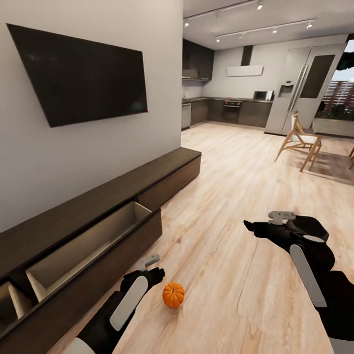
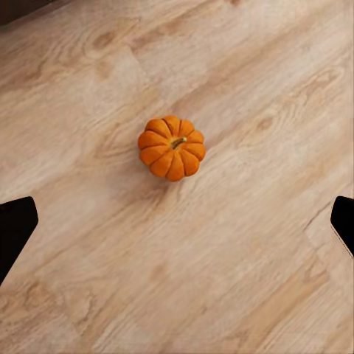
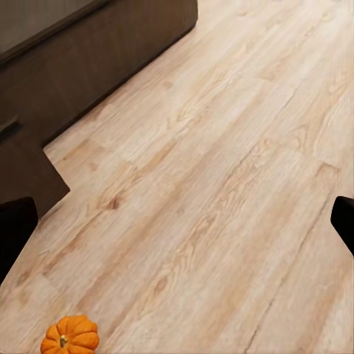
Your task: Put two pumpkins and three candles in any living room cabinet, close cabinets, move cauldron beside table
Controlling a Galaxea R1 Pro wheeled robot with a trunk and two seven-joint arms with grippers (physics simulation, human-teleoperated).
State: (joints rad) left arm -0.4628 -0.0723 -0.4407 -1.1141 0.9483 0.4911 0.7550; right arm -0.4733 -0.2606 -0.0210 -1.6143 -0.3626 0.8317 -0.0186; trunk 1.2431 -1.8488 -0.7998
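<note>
One orange pumpkin (image 1: 173, 294) sits on the wooden floor in front of the long dark-brown cabinet (image 1: 162, 172). My left gripper (image 1: 158, 272) hovers just above and left of it, open; in the left wrist view the pumpkin (image 2: 172, 147) lies on the floor ahead of the spread fingertips (image 2: 16, 225). My right gripper (image 1: 249, 227) hangs open over bare floor, further right. Its wrist view catches the pumpkin (image 3: 70, 335) and the cabinet's front (image 3: 88, 66). One cabinet drawer (image 1: 83, 246) stands pulled out, its pale inside bare. The candles and cauldron are out of view.
A second drawer (image 1: 12, 302) is open at the far left. A black TV (image 1: 83, 73) hangs above the cabinet. Wooden chairs (image 1: 300, 142) stand at the right; the kitchen (image 1: 231, 110) and fridge (image 1: 305, 88) lie far behind. Wide floor spreads between.
</note>
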